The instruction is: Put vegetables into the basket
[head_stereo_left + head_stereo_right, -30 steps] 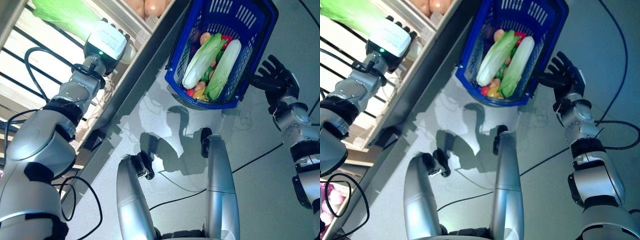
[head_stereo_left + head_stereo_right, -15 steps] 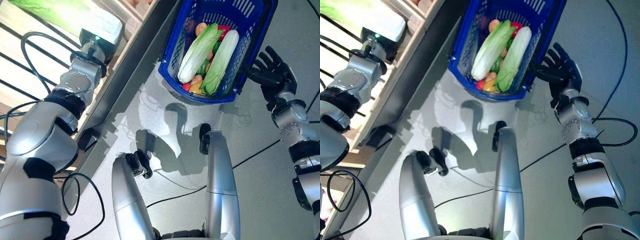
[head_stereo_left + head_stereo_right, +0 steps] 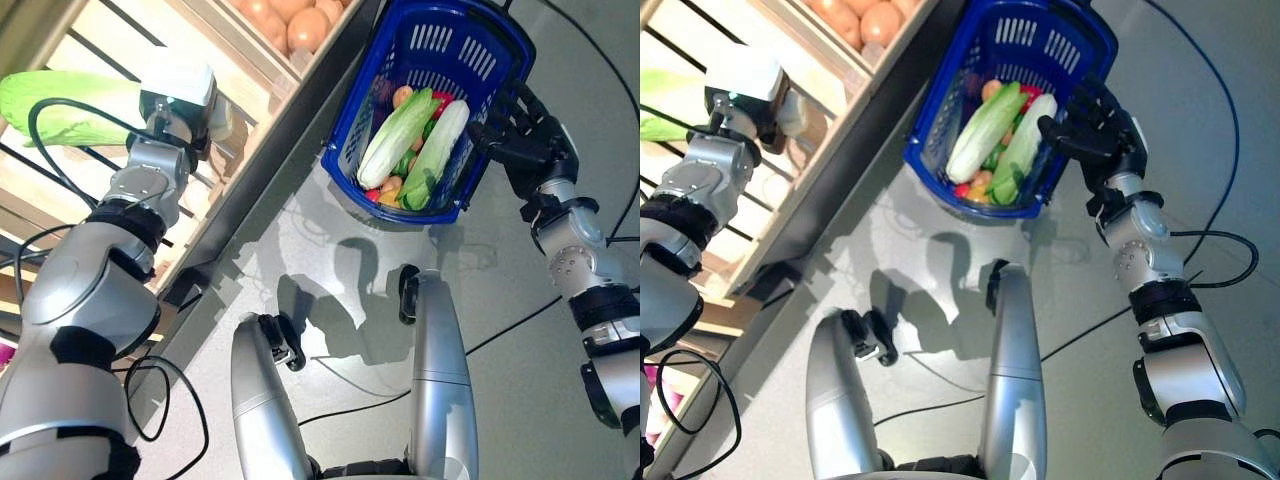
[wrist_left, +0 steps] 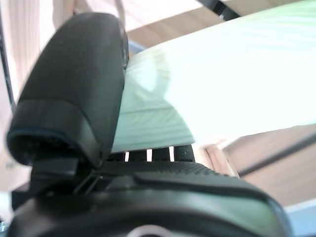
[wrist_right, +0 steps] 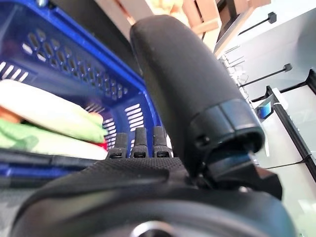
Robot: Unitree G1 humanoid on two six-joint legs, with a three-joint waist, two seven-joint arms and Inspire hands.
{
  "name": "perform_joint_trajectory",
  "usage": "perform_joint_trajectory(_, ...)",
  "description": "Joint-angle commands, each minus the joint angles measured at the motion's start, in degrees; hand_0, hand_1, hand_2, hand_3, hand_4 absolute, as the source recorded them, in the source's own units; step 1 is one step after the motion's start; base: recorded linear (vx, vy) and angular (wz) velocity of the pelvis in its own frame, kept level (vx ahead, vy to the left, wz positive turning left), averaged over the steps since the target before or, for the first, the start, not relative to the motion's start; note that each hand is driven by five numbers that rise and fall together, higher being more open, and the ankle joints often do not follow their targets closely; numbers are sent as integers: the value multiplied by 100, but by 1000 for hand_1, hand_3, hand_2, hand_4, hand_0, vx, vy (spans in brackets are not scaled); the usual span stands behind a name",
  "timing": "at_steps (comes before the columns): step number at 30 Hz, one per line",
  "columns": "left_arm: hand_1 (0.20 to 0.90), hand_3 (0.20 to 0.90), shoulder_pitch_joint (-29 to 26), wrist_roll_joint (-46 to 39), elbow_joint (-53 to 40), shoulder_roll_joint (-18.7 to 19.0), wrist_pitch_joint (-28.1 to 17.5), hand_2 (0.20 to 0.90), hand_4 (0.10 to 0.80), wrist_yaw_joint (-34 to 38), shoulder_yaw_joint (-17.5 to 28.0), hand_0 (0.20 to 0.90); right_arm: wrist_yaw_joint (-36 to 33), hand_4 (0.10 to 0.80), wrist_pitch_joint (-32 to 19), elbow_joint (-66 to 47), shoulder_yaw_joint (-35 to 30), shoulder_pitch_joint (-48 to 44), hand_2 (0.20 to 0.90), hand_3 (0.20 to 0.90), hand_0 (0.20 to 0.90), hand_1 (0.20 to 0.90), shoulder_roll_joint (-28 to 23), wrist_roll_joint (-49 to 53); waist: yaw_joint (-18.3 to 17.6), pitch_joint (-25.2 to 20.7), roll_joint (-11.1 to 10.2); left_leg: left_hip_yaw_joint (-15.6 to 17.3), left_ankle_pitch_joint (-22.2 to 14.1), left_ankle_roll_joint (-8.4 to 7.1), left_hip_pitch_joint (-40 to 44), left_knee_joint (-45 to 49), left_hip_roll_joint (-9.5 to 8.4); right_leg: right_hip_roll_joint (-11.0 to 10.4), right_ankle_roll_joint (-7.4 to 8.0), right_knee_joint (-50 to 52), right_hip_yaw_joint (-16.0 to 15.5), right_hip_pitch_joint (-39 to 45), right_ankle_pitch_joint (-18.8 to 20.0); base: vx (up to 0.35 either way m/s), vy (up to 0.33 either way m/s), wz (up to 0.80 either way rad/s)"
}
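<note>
Head views: we log the cabbage (image 3: 60,105) on the shelf (image 3: 120,40), long axis across, at our left robot hand (image 3: 180,95). Basket (image 3: 425,115) lies right, right robot hand (image 3: 1090,125) fingers spread at its rim.

Left wrist: thumb against cabbage; clamp state unclear.

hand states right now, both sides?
Left hand: thumb and fingers closing round the pale green cabbage at the wooden shelf.
Right hand: at the blue basket rim; open, not gripping.
</note>
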Motion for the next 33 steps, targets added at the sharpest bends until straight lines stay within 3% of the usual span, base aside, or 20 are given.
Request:
perform_joint_trajectory(1, 300, 300, -387, -301, 47, 582, -186, 300, 400, 760, 220, 300, 265, 800, -545, -430, -535, -27, 900, 900, 900, 900, 303, -54, -34, -173, -214, 58, 194, -106, 604, -842, -12, -465, 251, -790, 90, 1192, 60, 85, 16, -4)
perform_joint_trajectory(7, 300, 300, 53, -1320, -75, 682, -852, 300, 400, 1011, 638, 300, 384, 800, -448, -434, -426, 283, 900, 900, 900, 900, 455, -213, 27, -463, -234, 128, 419, -115, 1380, -1510, -90, -441, 182, -1242, 30, 1918, 65, 92, 0, -2)
perform_joint_trajectory(12, 300, 300, 836, -2659, -487, 693, -1761, 300, 400, 615, 1702, 300, 492, 800, -340, -581, -365, 686, 900, 900, 900, 900, 680, -536, 109, -809, -275, 241, 644, -85, 2124, -2163, -175, -426, 115, -1724, -131, 2645, 99, 124, -14, -5)
perform_joint_trajectory(14, 300, 300, 1393, -3567, -854, 601, -2111, 300, 400, 160, 2385, 300, 601, 800, -230, -740, -347, 891, 900, 900, 900, 900, 816, -791, 166, -1009, -312, 317, 947, -29, 2532, -2712, -256, -389, 57, -2212, -226, 3081, 301, 76, -41, 3)
perform_joint_trajectory(19, 300, 300, 2329, -4990, -1627, 51, -2508, 300, 400, -456, 3327, 300, 798, 800, -35, -1034, -113, 1143, 900, 900, 900, 900, 1118, -1299, 282, -1298, -342, 386, 1116, -6, 3304, -3470, -359, -322, 75, -2822, -385, 3874, 326, 99, -16, 5)
perform_joint_trajectory(26, 300, 300, 3161, -6718, -2242, -783, -2631, 300, 400, -1492, 3836, 300, 1200, 800, 212, -1287, 199, 1367, 900, 900, 900, 900, 1421, -1534, 424, -1736, -362, 537, 1677, 54, 4413, -4815, -525, -106, 117, -4045, -716, 4998, 642, 103, -14, 5)
perform_joint_trajectory(33, 300, 300, 4133, -6458, -2944, -1352, -2741, 300, 400, -1549, 4021, 300, 1722, 800, 876, -1864, 312, 2071, 900, 900, 900, 900, 1562, -1658, 480, -2390, -394, 742, 2433, 70, 5634, -6663, -818, 246, 252, -5932, -842, 6337, 1228, 192, -19, -7)
